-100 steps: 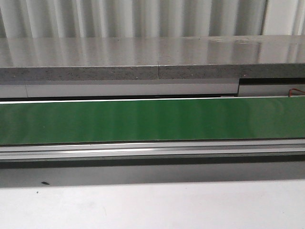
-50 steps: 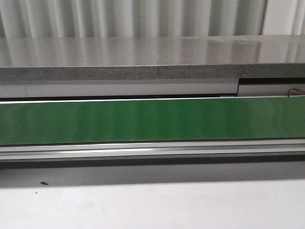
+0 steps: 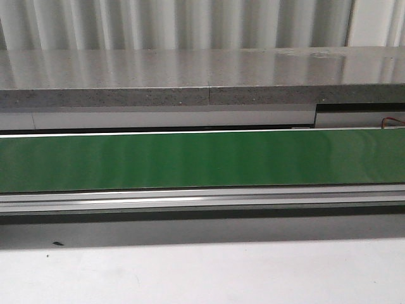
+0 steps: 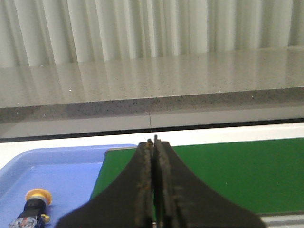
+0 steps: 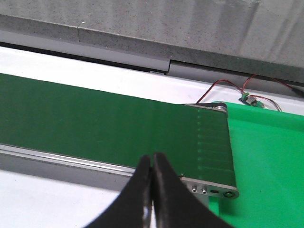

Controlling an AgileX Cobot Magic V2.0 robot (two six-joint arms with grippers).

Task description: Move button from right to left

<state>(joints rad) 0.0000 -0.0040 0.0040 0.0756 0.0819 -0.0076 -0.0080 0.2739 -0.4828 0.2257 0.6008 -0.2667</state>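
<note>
A button (image 4: 33,207) with a yellow-orange cap, black collar and bluish block lies in a blue tray (image 4: 57,166) in the left wrist view, beside the end of the green conveyor belt (image 4: 228,173). My left gripper (image 4: 153,141) is shut and empty, apart from the button and over the belt's end. My right gripper (image 5: 153,156) is also shut with nothing in it, held high above the table, well away from the front rail. Neither gripper shows in the front view, where the green belt (image 3: 202,159) carries nothing.
A grey stone ledge (image 3: 202,79) runs behind the belt. A bright green tray (image 5: 266,161) lies past the belt's right end, with red wires and a small circuit board (image 5: 249,99) behind it. A white tabletop (image 3: 202,272) lies in front of the metal rail (image 3: 202,199).
</note>
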